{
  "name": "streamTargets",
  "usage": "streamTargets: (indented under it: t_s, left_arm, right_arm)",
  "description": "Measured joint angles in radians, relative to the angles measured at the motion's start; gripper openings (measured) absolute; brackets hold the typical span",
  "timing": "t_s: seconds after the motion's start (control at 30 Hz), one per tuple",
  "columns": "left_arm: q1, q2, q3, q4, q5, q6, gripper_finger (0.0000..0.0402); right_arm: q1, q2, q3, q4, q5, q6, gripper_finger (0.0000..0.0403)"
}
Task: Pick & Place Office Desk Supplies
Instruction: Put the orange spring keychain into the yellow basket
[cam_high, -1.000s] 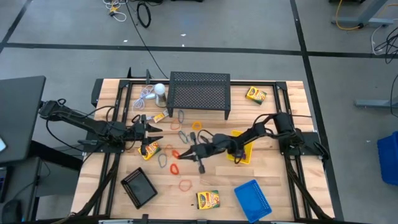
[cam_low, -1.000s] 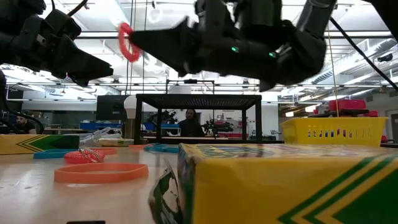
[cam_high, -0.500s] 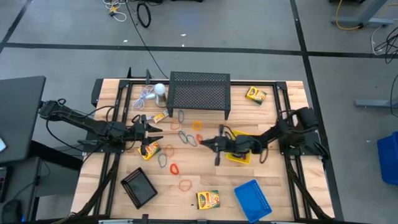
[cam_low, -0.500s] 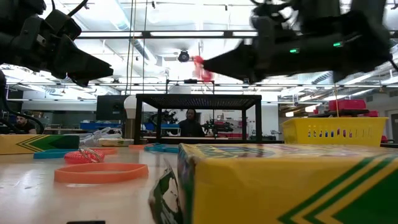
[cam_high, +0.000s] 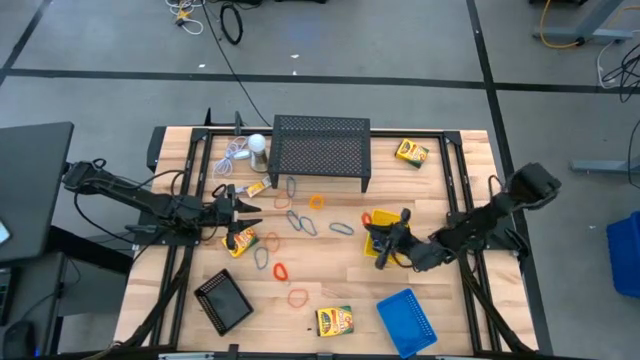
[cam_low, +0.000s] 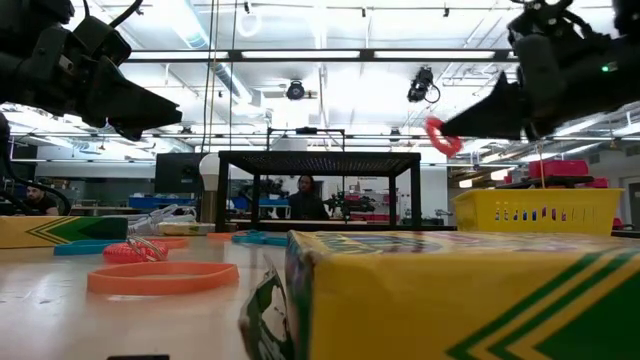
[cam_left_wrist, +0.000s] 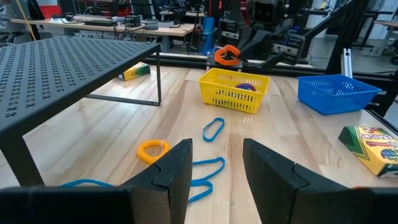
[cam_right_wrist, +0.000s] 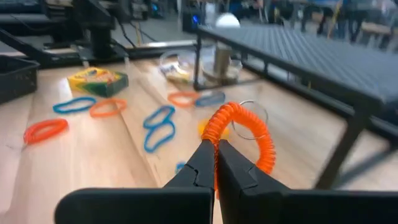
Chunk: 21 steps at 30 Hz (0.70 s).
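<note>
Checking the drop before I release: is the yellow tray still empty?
No. In the left wrist view, the yellow tray already holds at least one loop, and the right gripper hangs above it, shut on an orange coiled loop.

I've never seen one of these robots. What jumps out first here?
The right gripper is shut on an orange coiled band, held in the air over the yellow tray. More coloured bands lie scattered mid-table in front of a big black mesh stand, while the left gripper hangs open nearby.
</note>
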<state>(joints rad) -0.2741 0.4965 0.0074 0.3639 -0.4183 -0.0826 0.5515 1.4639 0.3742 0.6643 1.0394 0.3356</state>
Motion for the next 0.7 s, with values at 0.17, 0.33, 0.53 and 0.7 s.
streamTargets:
  t_s: [0.17,0.33,0.53,0.7]
  left_arm:
    - [-0.001,0.0,0.0,-0.001,0.0,-0.003,0.0149]
    - [-0.001,0.001,0.0,-0.001,0.0,-0.004,0.0149]
    - [-0.001,0.001,0.0,-0.001,0.0,-0.004,0.0149]
    - [-0.001,0.001,0.0,-0.001,0.0,-0.004,0.0149]
  right_arm:
    - [0.015,-0.064,0.031,-0.318,-0.042,0.267,0.0001]
    - [-0.005,-0.079,0.091,-0.599,-0.184,0.461,0.0]
    - [-0.028,-0.079,0.182,-0.857,-0.299,0.549,0.0]
    - [-0.057,-0.079,0.261,-1.086,-0.417,0.602,0.0]
